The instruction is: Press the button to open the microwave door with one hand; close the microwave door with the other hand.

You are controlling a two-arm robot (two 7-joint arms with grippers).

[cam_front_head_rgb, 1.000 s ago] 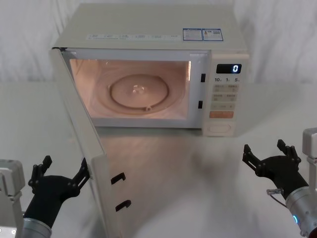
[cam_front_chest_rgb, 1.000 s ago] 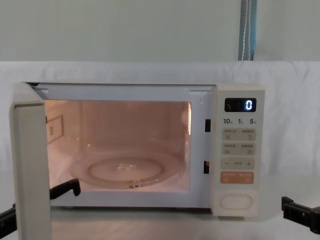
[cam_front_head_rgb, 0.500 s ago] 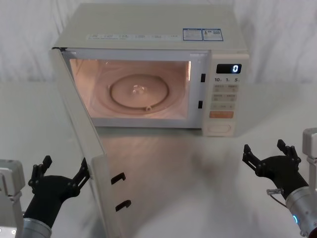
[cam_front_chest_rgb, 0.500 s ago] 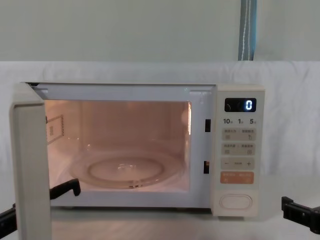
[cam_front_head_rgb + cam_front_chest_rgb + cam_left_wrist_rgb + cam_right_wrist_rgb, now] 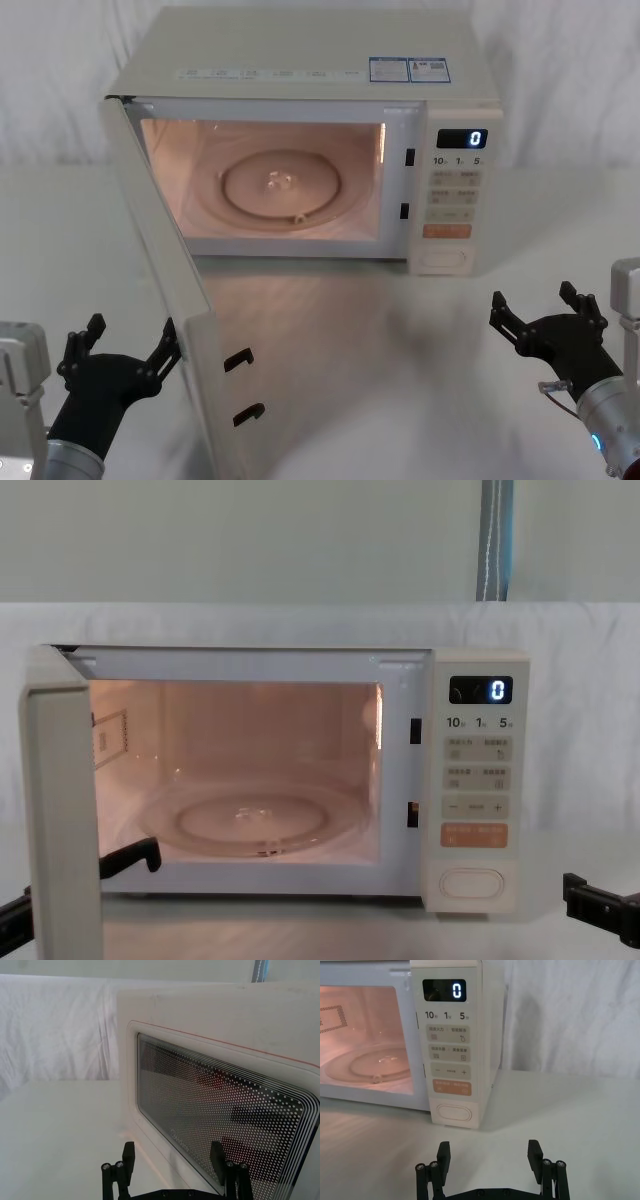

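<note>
White cloth covers the table (image 5: 400,350) and backdrop, with the microwave (image 5: 300,60) standing at the far centre, its cavity lit and glass turntable (image 5: 282,186) bare. Its microwave door (image 5: 165,290) hangs swung wide toward the robot's left, and the button (image 5: 443,259) sits at the foot of the control panel, untouched. Left gripper (image 5: 122,352) waits with fingers apart just outside the door's free edge; right gripper (image 5: 545,312), fingers likewise apart, is low on the right, well short of the button.

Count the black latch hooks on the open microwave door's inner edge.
2. Both sit on the microwave door's free edge, nearest the robot: the upper latch hook and the lower latch hook just beneath it. The left gripper hovers open beside that edge.
</note>
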